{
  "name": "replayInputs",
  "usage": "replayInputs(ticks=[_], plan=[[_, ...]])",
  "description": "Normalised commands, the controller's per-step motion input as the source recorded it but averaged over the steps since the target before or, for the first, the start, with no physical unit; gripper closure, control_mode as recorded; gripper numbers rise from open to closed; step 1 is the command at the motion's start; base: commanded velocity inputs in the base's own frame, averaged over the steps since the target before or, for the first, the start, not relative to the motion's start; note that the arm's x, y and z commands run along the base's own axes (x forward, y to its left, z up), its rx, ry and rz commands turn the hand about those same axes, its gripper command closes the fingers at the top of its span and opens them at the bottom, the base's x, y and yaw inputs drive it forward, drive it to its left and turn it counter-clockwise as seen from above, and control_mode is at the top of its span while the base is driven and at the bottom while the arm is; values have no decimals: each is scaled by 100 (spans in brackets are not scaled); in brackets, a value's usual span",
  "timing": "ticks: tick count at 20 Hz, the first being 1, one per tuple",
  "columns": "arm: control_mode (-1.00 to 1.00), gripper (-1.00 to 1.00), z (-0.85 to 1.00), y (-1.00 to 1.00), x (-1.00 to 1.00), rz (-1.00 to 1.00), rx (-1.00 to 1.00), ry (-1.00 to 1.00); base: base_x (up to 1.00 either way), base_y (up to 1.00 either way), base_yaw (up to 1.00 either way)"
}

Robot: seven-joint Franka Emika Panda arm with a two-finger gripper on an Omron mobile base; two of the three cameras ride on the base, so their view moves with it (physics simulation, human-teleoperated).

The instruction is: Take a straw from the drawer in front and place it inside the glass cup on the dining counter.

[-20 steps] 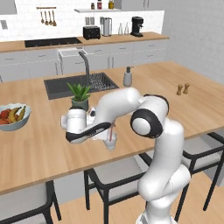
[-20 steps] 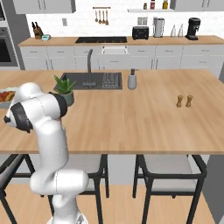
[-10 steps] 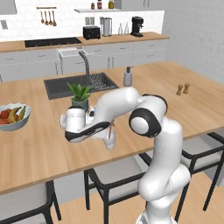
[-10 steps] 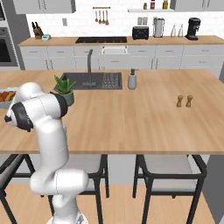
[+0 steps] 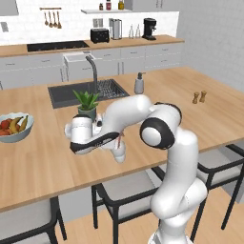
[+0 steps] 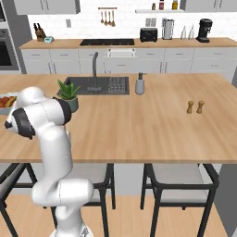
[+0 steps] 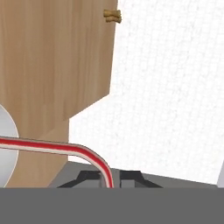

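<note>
The dining table (image 5: 43,157) stretches wide and light-wooded, its near edge running above three dark-framed chairs (image 6: 178,185); most of its middle and right is bare wood, with just a pair of small shakers (image 6: 195,107) standing well apart from everything near the right side; the sink (image 5: 81,93) with its curved tap (image 5: 93,71) sits toward the far edge, a soap dispenser (image 5: 139,83) just beside it, a potted plant (image 5: 86,102) in front of it, and a fruit bowl (image 5: 14,127) near the left edge; the arm folds low over the table close to the near edge, in front of the plant; the hand (image 5: 119,141) is nearly closed and pinches the straw (image 7: 57,148) between its fingertips (image 7: 89,177); the straw runs red from the fingertips, bends, and leads off sideways in the hand view; the glass cup (image 5: 119,153) stands on the table right below the hand, near the front edge, with a short red piece of straw showing just above it.
</note>
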Motion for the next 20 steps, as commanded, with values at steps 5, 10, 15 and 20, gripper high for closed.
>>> replayInputs(ticks=[5,10,15,20], plan=[[-100,-100,0,0,-19,0,0,-2,0,0,0],[-100,-100,0,0,-4,0,0,-6,0,0,0],[-100,-100,5,0,0,0,0,-4,0,0,0],[-100,-100,27,0,0,0,6,0,0,0,0]])
